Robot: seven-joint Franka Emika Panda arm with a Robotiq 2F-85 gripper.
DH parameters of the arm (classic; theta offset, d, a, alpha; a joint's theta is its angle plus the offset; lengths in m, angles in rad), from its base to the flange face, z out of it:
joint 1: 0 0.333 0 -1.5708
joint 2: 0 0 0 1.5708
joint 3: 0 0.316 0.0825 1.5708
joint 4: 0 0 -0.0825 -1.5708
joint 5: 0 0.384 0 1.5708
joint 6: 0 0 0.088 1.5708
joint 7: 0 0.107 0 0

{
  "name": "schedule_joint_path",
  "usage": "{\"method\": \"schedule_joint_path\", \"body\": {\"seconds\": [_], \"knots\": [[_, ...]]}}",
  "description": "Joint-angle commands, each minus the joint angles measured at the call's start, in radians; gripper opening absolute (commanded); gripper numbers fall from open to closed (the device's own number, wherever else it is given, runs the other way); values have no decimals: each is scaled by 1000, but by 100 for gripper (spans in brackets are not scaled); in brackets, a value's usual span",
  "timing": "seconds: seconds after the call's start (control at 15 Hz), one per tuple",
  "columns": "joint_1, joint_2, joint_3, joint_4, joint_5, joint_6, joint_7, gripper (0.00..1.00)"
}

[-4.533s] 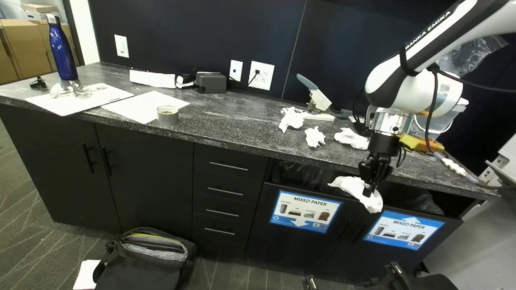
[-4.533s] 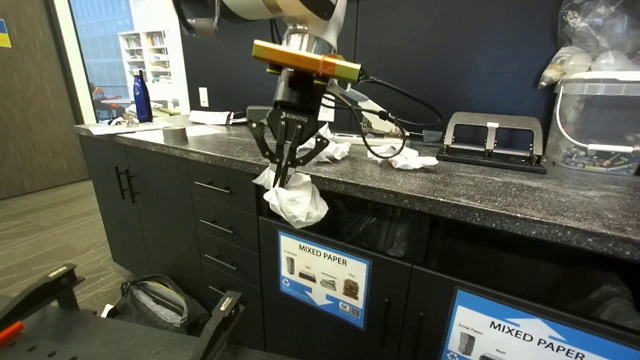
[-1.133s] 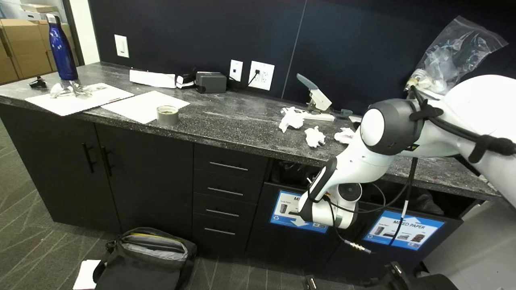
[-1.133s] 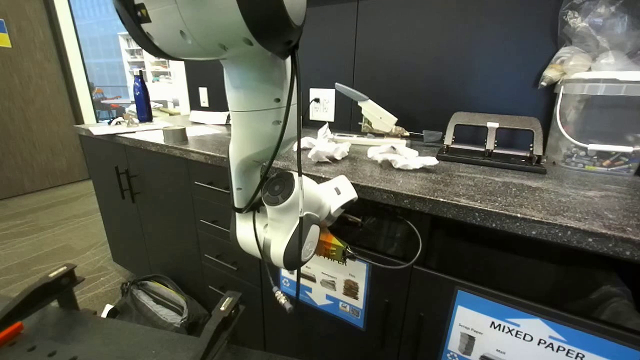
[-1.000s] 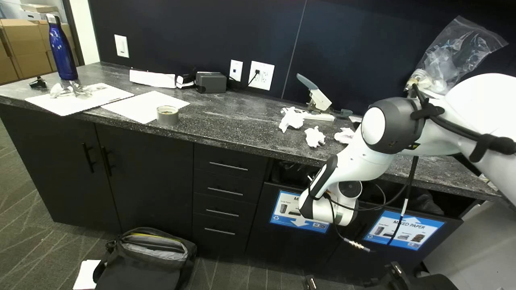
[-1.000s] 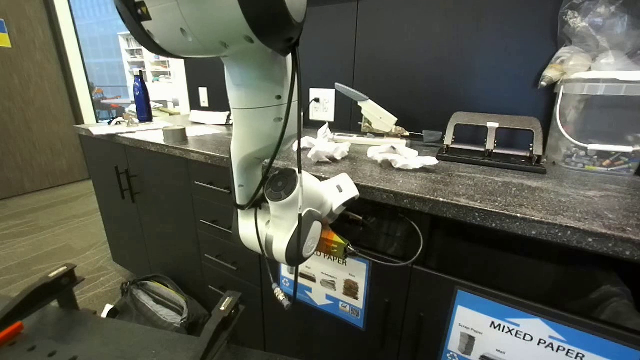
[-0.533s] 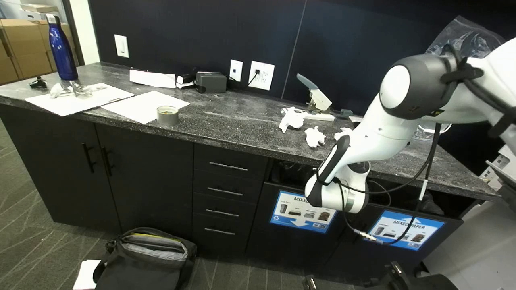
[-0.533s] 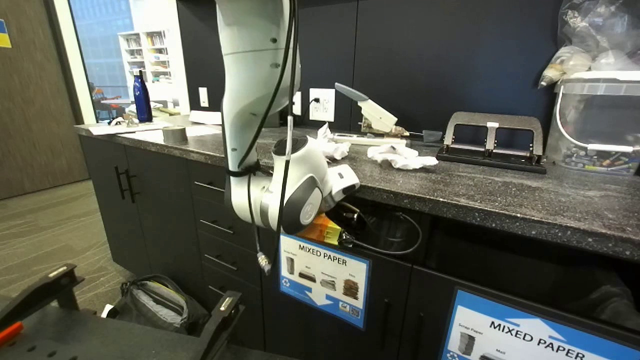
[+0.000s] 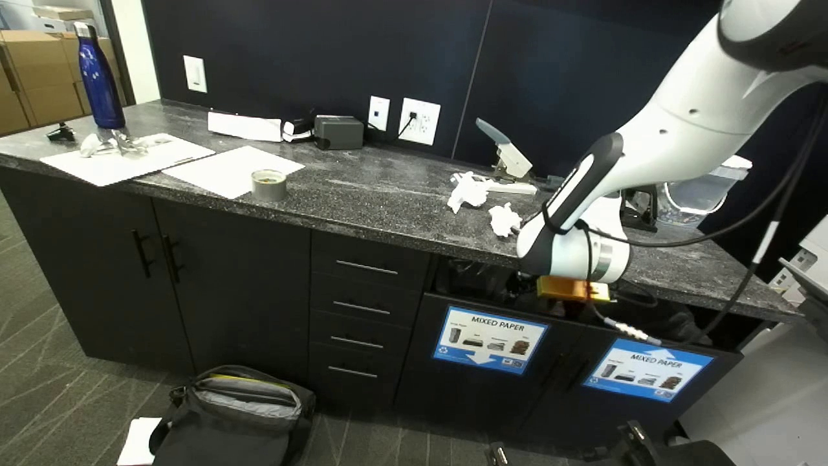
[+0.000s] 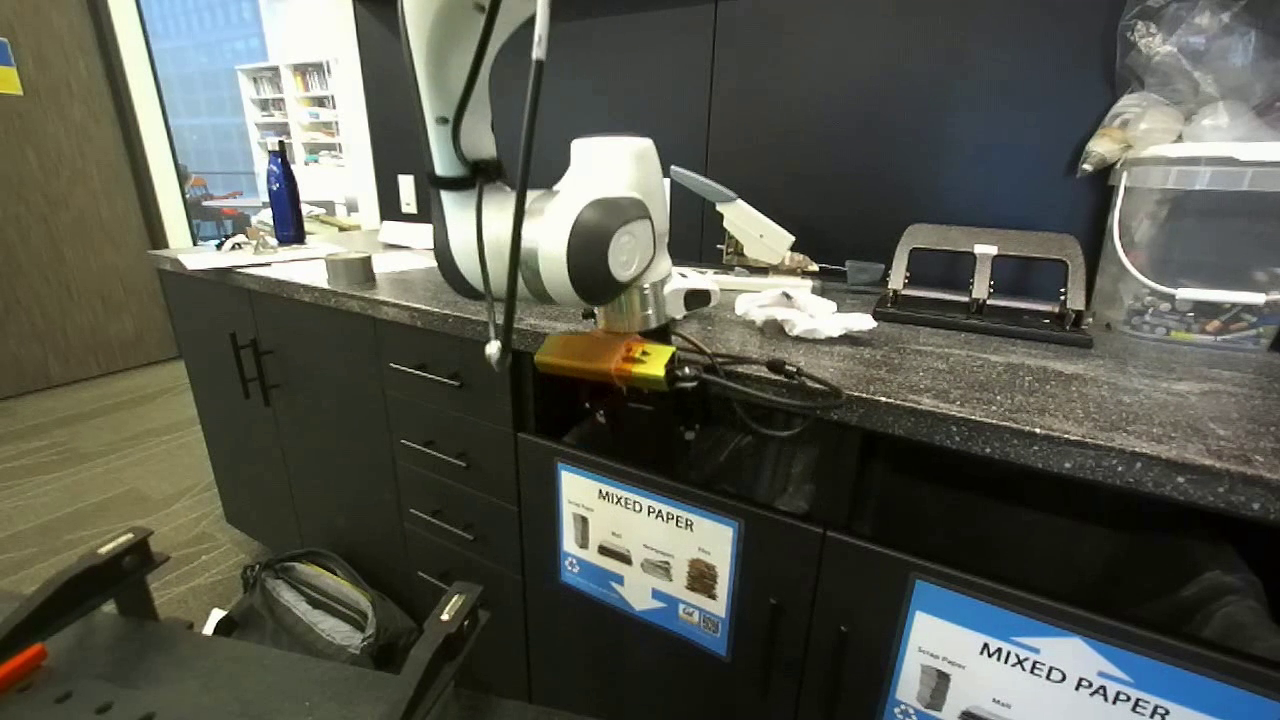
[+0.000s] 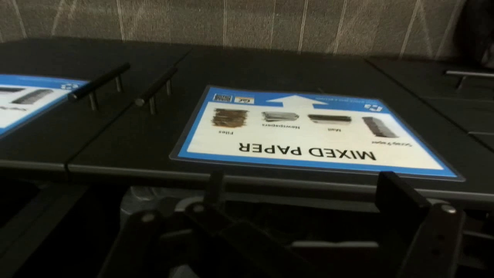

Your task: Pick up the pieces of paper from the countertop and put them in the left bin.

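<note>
White paper scraps (image 9: 468, 193) on countertop (image 9: 362, 194), above hand (image 11: 301, 187) | hand at left bin (image 10: 775, 550) | fingers spread wide, holding nothing

An exterior view looks down on the countertop (image 9: 375, 194) from before its front edge, raised and set well back, with floor (image 9: 52, 414) in sight. In an exterior view set lower and nearer the right bin (image 10: 870, 600), the camera faces aslant along that edge toward the end by the blue bottle (image 10: 284, 195). Both exterior views share that end and the left bin (image 10: 780, 555). The wrist view, very near, looks steeply down the left bin's front, label (image 11: 312, 133) upside down.
</note>
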State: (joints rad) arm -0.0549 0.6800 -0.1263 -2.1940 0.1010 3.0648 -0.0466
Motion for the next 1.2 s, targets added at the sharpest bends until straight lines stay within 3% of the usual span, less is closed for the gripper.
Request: {"method": "schedule_joint_path", "body": {"seconds": [0.0,0.2,0.47,0.73,1.13], "knots": [[-13,-243,-2,-79,-37,-284,21,100],[-32,-372,11,-15,-9,-508,57,100],[-41,-453,-3,140,13,-591,148,100],[-51,-353,-35,388,-15,-560,322,100],[-55,-68,-113,721,-4,-580,609,100]]}}
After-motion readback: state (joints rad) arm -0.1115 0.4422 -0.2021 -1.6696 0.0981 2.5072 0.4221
